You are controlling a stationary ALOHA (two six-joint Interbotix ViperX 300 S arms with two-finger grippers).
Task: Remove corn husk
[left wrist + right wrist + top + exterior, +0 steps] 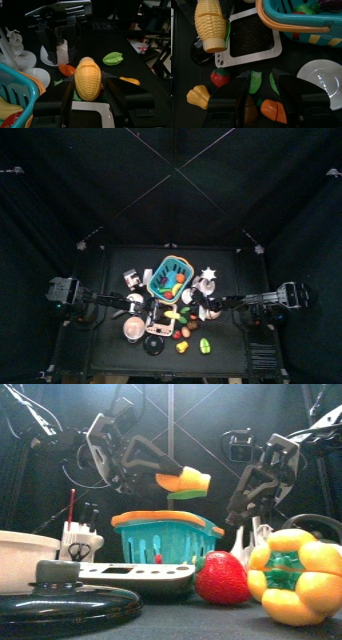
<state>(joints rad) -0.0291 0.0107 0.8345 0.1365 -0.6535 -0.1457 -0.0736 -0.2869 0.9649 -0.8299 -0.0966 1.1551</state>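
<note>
Yellow corn [87, 80] clamped in left gripper [89, 97] — right gripper [262, 84] gapes, empty.

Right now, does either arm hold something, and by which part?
The left gripper holds the corn cob around its middle. The right gripper holds nothing.

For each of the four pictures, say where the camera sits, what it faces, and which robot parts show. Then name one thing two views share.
Top view: overhead, looking down on the table; both arms show.
Front view: at table's edge, facing the teal basket; both arms hang behind.
Left wrist view: on the left arm, facing the corn cob in the left pincer.
Right wrist view: on the right arm, above a green husk piece; right pincer shows.
Shared: both wrist views show the corn cob.
</note>
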